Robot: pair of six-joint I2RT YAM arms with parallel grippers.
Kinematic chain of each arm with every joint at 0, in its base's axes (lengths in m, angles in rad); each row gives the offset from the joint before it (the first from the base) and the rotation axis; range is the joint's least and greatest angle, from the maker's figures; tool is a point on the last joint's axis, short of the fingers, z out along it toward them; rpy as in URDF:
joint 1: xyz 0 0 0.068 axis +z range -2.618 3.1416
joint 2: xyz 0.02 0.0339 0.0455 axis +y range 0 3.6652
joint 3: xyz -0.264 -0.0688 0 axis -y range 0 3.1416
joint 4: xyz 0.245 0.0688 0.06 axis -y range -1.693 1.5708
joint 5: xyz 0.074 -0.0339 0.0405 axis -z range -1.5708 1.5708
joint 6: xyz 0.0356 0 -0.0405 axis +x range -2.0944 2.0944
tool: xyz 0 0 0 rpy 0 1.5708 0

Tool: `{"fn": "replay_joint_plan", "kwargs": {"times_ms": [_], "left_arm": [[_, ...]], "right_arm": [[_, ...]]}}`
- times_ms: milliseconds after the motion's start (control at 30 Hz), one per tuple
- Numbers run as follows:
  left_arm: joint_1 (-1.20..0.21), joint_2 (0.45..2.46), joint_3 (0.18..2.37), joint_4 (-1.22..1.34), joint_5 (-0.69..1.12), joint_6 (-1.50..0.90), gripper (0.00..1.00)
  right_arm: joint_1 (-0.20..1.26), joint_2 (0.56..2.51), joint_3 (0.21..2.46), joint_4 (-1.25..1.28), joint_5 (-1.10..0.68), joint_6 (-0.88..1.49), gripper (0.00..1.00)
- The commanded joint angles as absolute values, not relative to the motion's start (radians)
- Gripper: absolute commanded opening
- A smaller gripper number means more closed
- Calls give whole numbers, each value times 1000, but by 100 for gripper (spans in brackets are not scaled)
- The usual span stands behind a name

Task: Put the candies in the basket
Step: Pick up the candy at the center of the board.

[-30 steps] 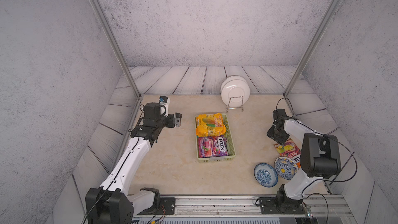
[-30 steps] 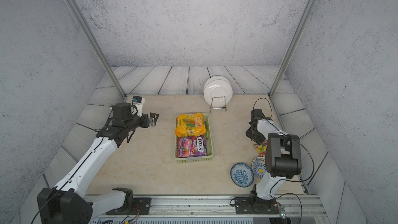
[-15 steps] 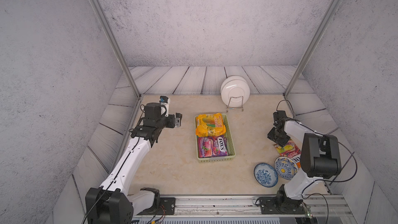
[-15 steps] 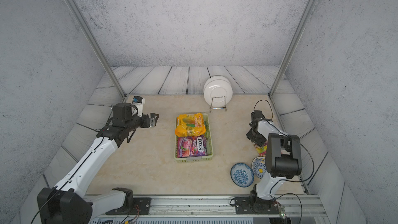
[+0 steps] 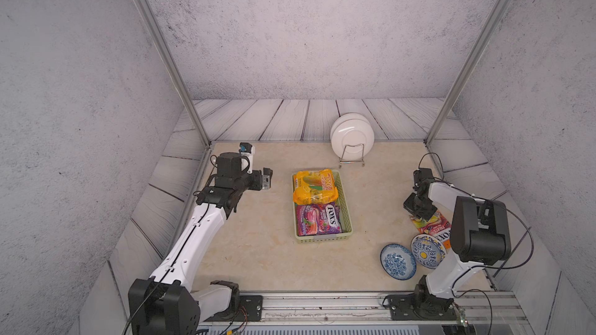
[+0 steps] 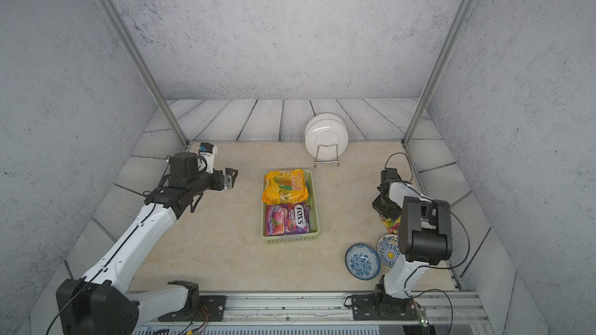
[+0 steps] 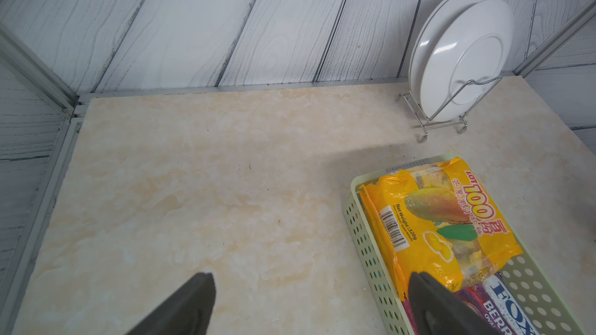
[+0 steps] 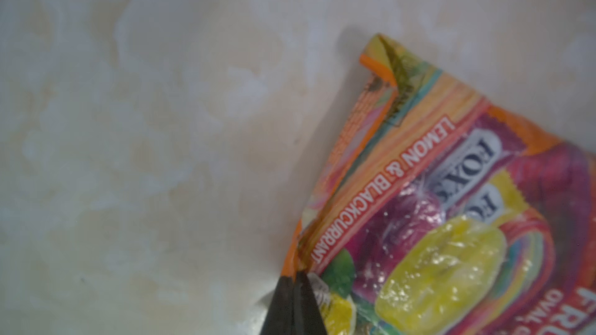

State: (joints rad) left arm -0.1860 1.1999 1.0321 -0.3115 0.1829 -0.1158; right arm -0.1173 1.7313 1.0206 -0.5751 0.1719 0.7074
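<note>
Your right tool (image 8: pixel 295 273) is clenched on the seam edge of the orange-pink packet (image 8: pixel 451 204), lying on the worktop (image 5: pixel 258 246) well apart from the basket (image 5: pixel 347 207). It looks light, floppy, slick; that thin seam may slip. Your left tool (image 7: pixel 312 274) gapes empty.

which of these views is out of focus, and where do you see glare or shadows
Right wrist view: soft and blurry close up, with glints on the wrapped sweets of the orange-pink packet. Left wrist view: sharp, with a faint shadow band on the table beside the basket. Both top views: sharp and evenly lit, only soft shadows.
</note>
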Motion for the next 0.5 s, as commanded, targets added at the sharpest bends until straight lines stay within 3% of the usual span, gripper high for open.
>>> {"fn": "replay_joint_plan", "kwargs": {"times_ms": [0,467], "left_arm": [[-198,1213,1060,-317,163,-111,100],[-180,1214,1054,-305,142,-107,100]], "right_arm": [[-118,1754,1013,-564,118,699,0],[-37,1503,1047,-624,-62,574,0]]}}
